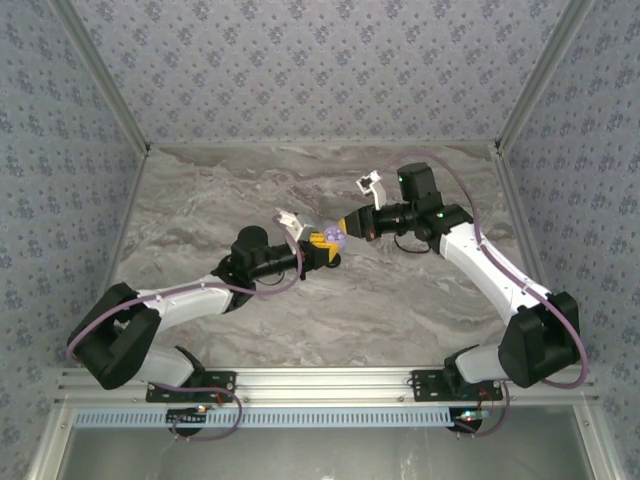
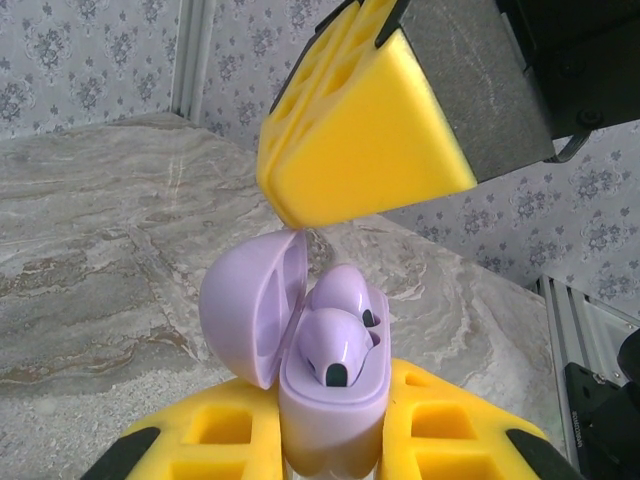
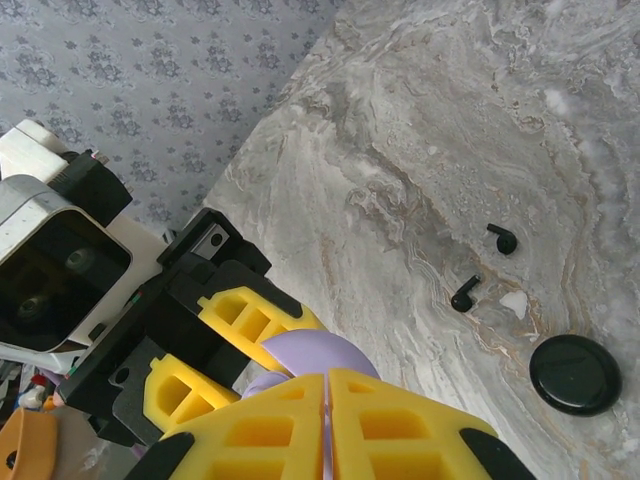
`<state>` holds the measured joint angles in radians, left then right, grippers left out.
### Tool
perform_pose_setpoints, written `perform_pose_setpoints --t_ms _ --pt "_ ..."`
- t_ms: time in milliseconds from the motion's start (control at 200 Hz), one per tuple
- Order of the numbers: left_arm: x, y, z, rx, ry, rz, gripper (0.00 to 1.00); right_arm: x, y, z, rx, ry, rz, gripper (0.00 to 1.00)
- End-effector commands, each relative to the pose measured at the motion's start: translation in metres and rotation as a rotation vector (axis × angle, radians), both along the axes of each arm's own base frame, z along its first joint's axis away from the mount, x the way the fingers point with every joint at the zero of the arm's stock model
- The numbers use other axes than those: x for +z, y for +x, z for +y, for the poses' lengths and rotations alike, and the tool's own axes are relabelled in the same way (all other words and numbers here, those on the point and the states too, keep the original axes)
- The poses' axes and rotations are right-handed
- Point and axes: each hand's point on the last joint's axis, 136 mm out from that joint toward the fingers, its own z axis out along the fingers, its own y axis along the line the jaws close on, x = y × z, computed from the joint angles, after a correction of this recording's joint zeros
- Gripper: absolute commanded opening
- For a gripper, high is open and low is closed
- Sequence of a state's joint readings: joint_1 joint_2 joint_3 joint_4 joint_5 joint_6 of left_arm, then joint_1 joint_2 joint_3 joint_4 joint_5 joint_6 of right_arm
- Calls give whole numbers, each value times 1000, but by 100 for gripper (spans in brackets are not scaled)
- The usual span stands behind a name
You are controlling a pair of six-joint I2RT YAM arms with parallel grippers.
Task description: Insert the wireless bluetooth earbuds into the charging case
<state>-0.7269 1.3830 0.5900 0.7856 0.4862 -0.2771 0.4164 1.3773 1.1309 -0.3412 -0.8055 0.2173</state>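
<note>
1. Our left gripper [image 2: 335, 445] is clamped on the lilac charging case [image 2: 330, 405], its lid [image 2: 245, 300] open.
2. Both earbuds [image 2: 335, 345] sit in its wells.
3. Our right gripper [image 3: 325, 415], closed on nothing we can see, hovers just above the lid; we judge it the nearer arm for pressing it shut.
4. Two black pieces [image 3: 503, 238] lie on the counter [image 3: 450, 120], close together.

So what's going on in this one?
The left gripper is shut on a lilac plastic charging case with its lid hinged open, above the grey marble table. Two lilac earbuds sit in its wells. The right gripper, fingers shut and empty, is at the lid's upper edge, perhaps about to close it. Two tiny black stubby pieces and a black round disc lie on the table.
</note>
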Motion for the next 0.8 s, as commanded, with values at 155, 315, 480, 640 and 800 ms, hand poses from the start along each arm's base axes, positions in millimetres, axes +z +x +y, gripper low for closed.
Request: perform_pose_setpoints --t_ms 155,315,480,640,800 --pt "28 7 -2 8 -37 -84 13 -7 -9 7 38 -41 35 13" --pt "31 9 0 26 -37 -93 13 -11 -18 11 76 -58 49 13" --pt "31 15 4 74 -25 -96 13 -14 -26 15 104 -67 61 13" --pt "29 20 5 92 -12 -91 13 -14 -31 16 111 -81 56 13" --pt "25 19 4 86 1 -84 13 4 -23 14 75 -85 -7 13"
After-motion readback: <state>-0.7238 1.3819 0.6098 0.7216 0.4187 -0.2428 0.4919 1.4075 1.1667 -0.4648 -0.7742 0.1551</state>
